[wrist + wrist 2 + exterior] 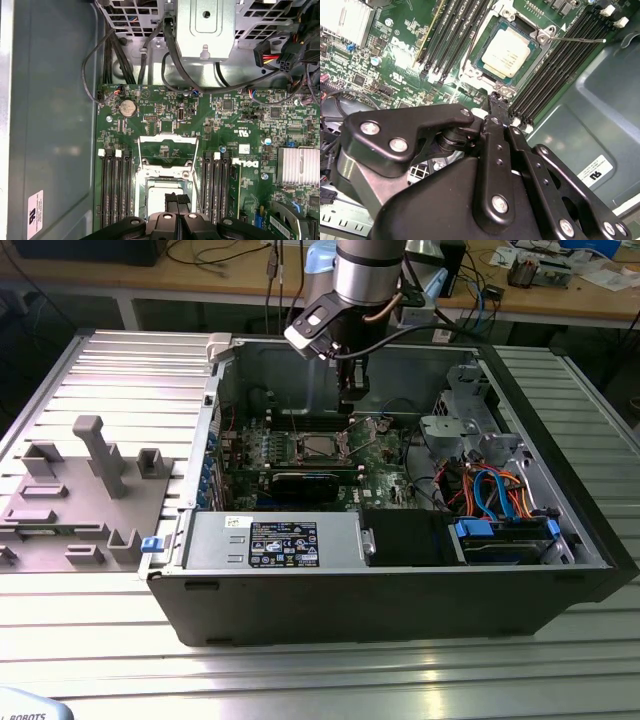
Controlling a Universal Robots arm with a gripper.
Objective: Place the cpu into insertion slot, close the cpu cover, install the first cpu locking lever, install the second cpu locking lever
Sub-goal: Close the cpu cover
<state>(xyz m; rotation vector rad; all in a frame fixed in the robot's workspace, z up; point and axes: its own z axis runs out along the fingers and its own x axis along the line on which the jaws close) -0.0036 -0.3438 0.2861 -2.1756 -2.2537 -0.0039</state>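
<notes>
Part of the cpu [161,192] is hidden behind the gripper [176,199] in the first wrist view. The second wrist view shows it lying flat in the insertion slot [479,64], between two banks of memory slots [445,35] near the circuit board's [385,480] far edge. The cpu cover [167,142] stands raised off the slot, with green board showing through its cut-out. A thin lever [580,39] juts free. The arm [368,270] drops straight down into the open computer case [400,590]. The fingers are pressed together with nothing between them, their tips several centimetres above the slot, clear of it.
</notes>
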